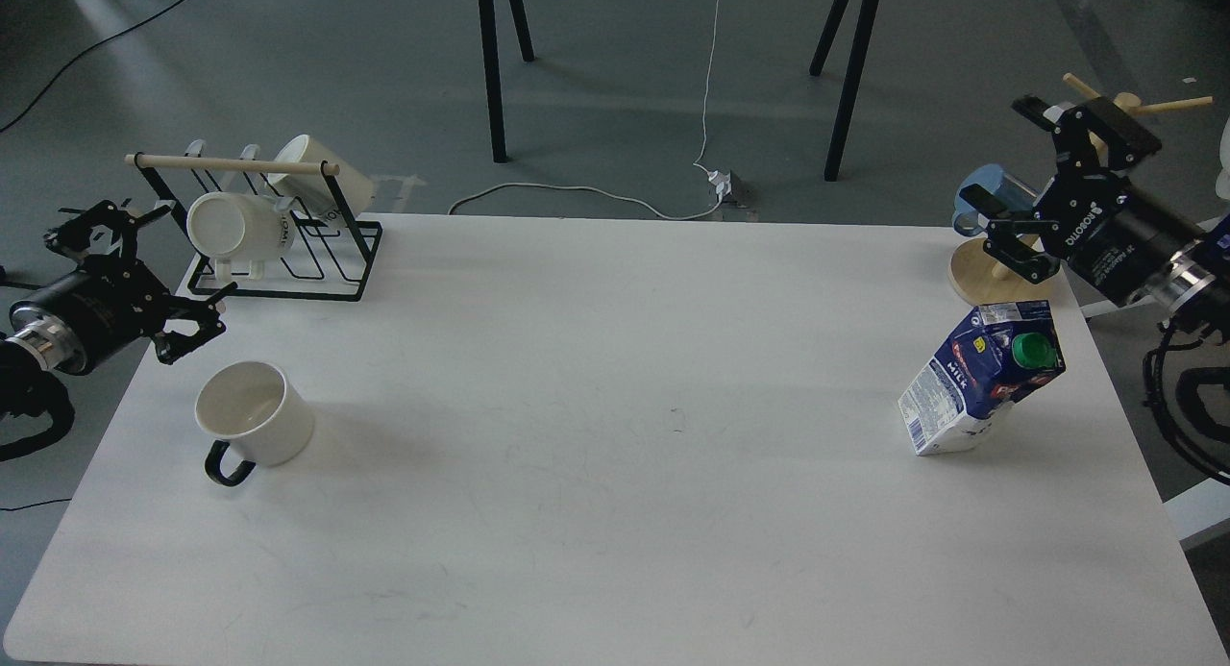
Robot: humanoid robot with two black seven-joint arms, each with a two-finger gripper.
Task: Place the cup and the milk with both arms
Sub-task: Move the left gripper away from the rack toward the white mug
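The cup [256, 413], a white mug with a black loop handle turned toward me, stands upright on the white table [615, 435] at the left. My left gripper [187, 262] hovers just above and to the left of it, open, holding nothing. The milk [982, 378], a blue and white carton with a green cap, stands near the table's right edge and looks tilted to the right. My right gripper [999, 157] is behind and above the carton, open and holding nothing.
A black wire rack [288, 280] with cream mugs and a wooden bar sits at the back left corner. A wooden mug tree [999, 274] bearing a blue cup [990, 200] stands at the back right, right behind my right gripper. Stand legs and cables lie beyond the table.
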